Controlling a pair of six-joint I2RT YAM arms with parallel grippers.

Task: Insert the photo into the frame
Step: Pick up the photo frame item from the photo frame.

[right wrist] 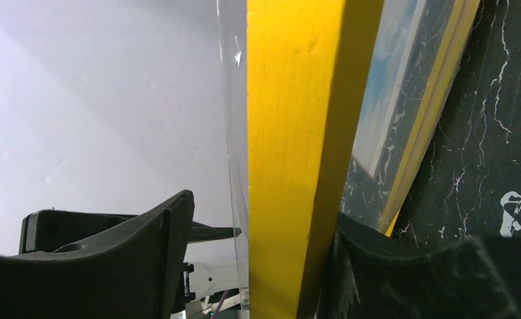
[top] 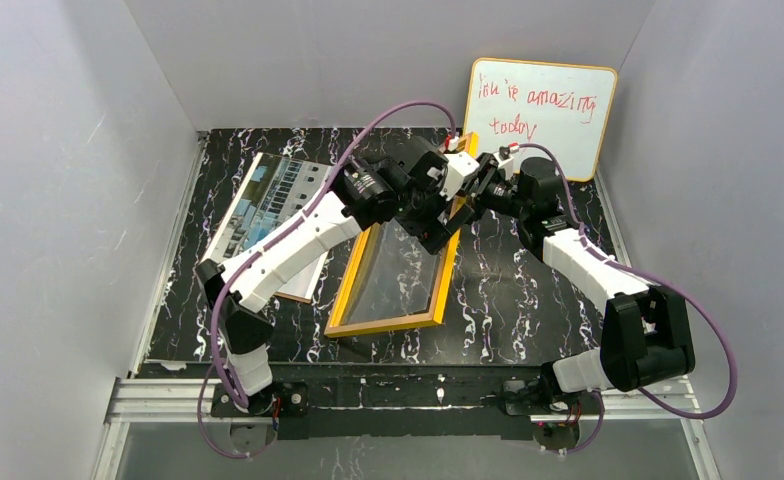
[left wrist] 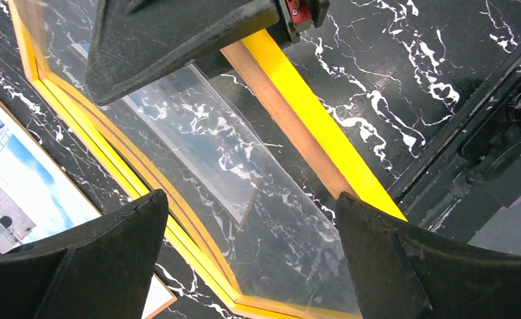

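Note:
The frame (top: 353, 280), yellow-rimmed with a clear pane, is tilted up mid-table with its far end raised at both grippers. My right gripper (top: 468, 185) straddles the far yellow rim (right wrist: 291, 133). Its right finger (right wrist: 377, 266) touches the rim, while its left finger (right wrist: 145, 252) stands apart from the pane edge (right wrist: 234, 133). My left gripper (top: 436, 232) hovers open over the pane (left wrist: 271, 199), with one finger (left wrist: 98, 259) over each long rim and nothing gripped. The photo (top: 268, 195) lies picture-up to the left of the frame, partly under the left arm, and its corner (left wrist: 18, 193) shows in the left wrist view.
A yellow-edged whiteboard (top: 540, 112) with red writing leans on the back wall at the right. Grey walls close in the marbled black table (top: 528, 320) on three sides. A metal rail (top: 398, 395) runs along the near edge by the arm bases.

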